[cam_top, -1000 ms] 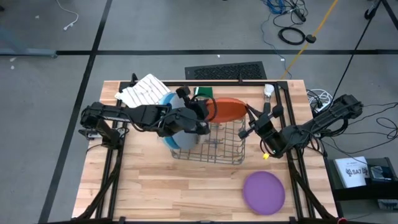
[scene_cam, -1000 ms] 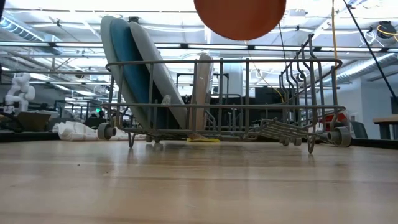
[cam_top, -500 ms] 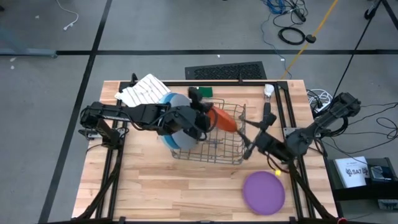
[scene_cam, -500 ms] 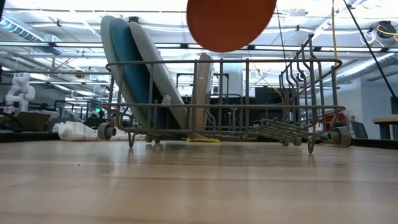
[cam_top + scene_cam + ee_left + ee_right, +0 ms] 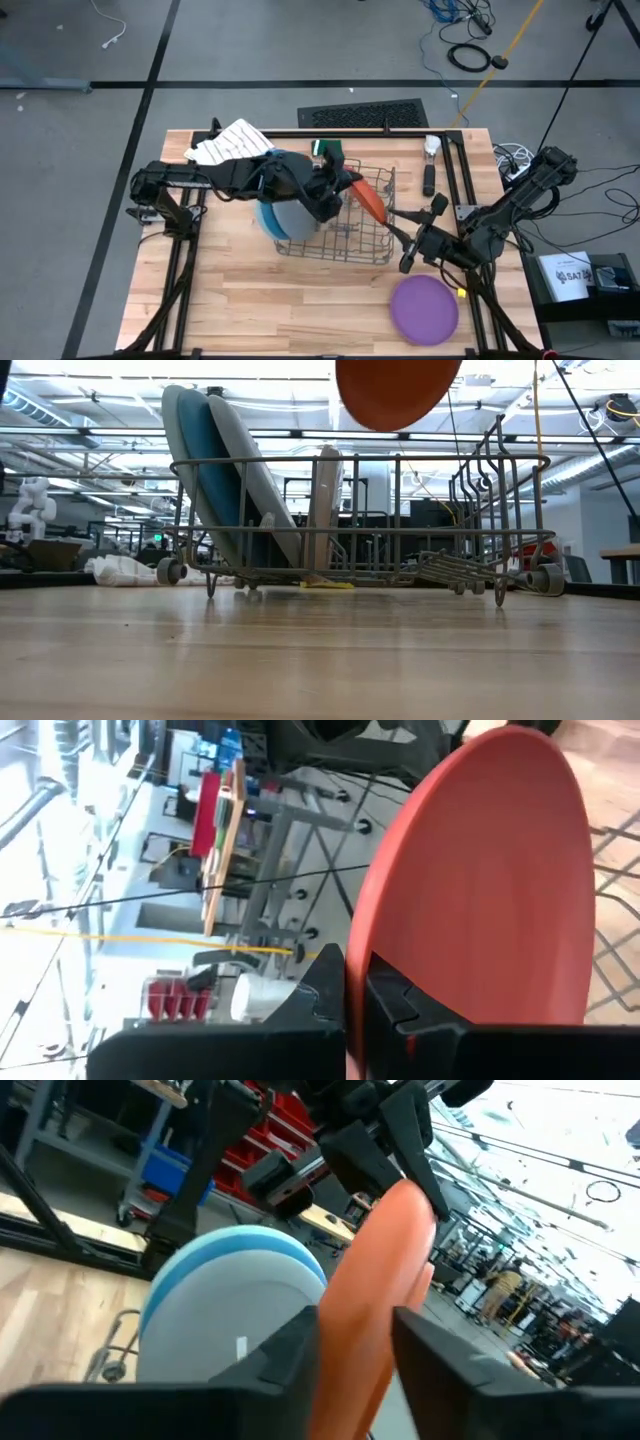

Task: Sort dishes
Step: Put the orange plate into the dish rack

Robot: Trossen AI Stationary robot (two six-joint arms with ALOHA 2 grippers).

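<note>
My left gripper [image 5: 350, 190] is shut on an orange plate [image 5: 368, 200], holding it on edge above the wire dish rack [image 5: 335, 235]. In the low view the orange plate [image 5: 398, 390] hangs clear over the rack [image 5: 360, 530]. A light blue plate [image 5: 180, 440], a darker blue one [image 5: 220, 475], a grey one [image 5: 250, 470] and an off-white one [image 5: 325, 500] stand on edge in the rack, leaning toward its left end. A purple plate [image 5: 424, 308] lies flat on the table. My right gripper [image 5: 402, 250] is open beside the rack's near right corner, with the orange plate's rim between its fingers. My left gripper pinches the orange plate's rim [image 5: 356, 1020] between its two fingers [image 5: 400, 1005]. It reaches in from the table's left, nearly level. The plate stands on edge, lifted clear above the rack, with most of it beyond the fingers.
A white striped cloth [image 5: 228, 145] lies at the table's far left behind the left arm. A green thing [image 5: 328, 148] sits behind the rack. A dark floor grille [image 5: 362, 114] lies past the far edge. Bare wood spreads along the near side, left of the purple plate.
My left gripper has rolled, turning the orange plate from lying flat to standing on edge over the rack. My right gripper has opened around the plate's rim and moved toward the table's near edge, close to the purple plate.
</note>
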